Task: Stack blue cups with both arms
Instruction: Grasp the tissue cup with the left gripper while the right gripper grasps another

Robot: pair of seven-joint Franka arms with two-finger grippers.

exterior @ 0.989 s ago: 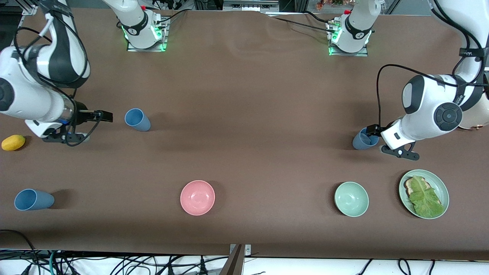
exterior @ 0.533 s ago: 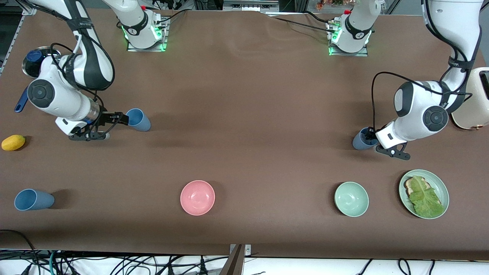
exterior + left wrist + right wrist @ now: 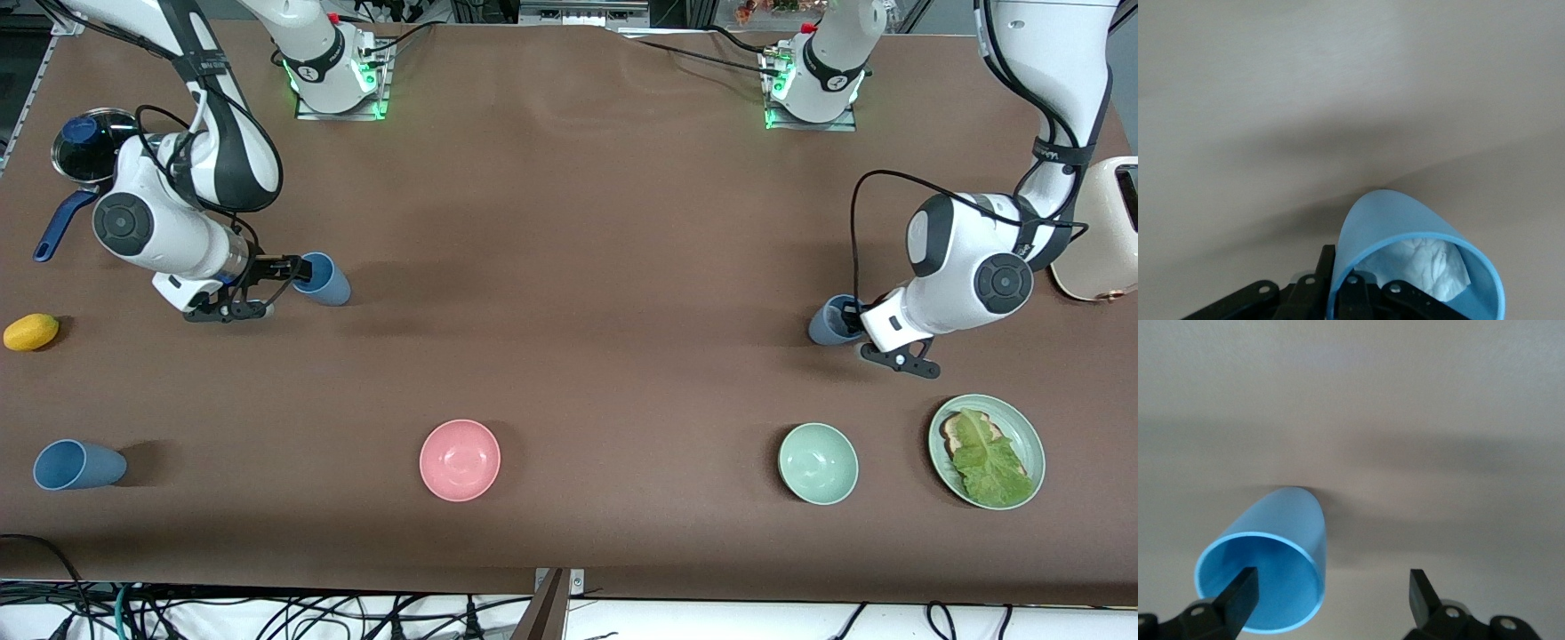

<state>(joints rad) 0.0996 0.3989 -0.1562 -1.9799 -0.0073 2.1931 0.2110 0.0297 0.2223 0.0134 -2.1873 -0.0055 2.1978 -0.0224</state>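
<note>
Three blue cups stand on the brown table. My left gripper [image 3: 852, 313] is shut on the rim of one blue cup [image 3: 825, 327], which has a white patch inside. In the left wrist view my left gripper [image 3: 1340, 267] has one finger outside and one inside the wall of that cup [image 3: 1405, 220]. My right gripper [image 3: 293, 267] is open at the mouth of a second blue cup [image 3: 324, 280]. In the right wrist view my right gripper [image 3: 1330, 590] has one finger over the opening of this cup [image 3: 1271, 553] and the other beside it. A third blue cup [image 3: 76, 465] stands apart, nearer the camera.
A pink bowl [image 3: 460, 460], a green bowl [image 3: 818, 463] and a green plate [image 3: 1031, 440] with bread and lettuce lie near the front edge. A yellow fruit [image 3: 31, 332] and a black pot with a blue handle [image 3: 76, 147] sit at the right arm's end. A cream toaster [image 3: 1098, 240] sits at the left arm's end.
My right gripper has come down to the second cup's mouth. My left gripper has shifted a little toward the right arm's end, and its cup moved with it.
</note>
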